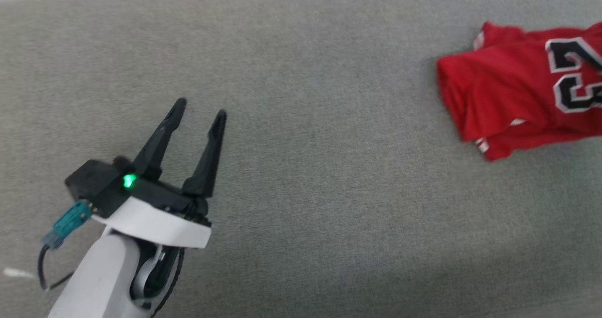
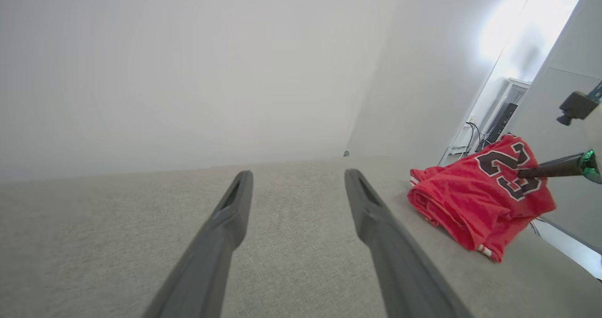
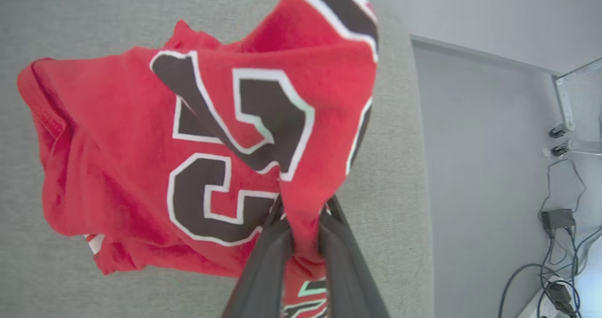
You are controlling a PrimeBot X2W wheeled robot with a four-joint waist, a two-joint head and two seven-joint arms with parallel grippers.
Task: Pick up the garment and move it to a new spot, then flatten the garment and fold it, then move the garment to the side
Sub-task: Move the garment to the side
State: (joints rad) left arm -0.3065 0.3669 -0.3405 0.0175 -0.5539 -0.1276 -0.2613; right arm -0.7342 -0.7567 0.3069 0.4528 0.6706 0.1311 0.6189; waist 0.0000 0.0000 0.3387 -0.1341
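Note:
The garment [image 1: 508, 92] is a red jersey with a black, white-edged "23", lying bunched at the far right of the grey surface, partly cut off by the view's edge. In the right wrist view my right gripper [image 3: 305, 217] is shut on a raised fold of the garment [image 3: 113, 144], red cloth pinched between its dark fingers. In the left wrist view the garment [image 2: 470, 200] lies at the right, with my right gripper [image 2: 523, 172] reaching onto its number. My left gripper [image 1: 201, 110] hovers open far to the garment's left, with nothing between its fingers [image 2: 376, 214].
The grey fabric surface [image 1: 320, 177] stretches wide between my left gripper and the jersey. Its right edge [image 3: 416, 167] drops to a floor with cables and a power adapter [image 3: 555, 219]. A white wall [image 2: 188, 73] stands behind.

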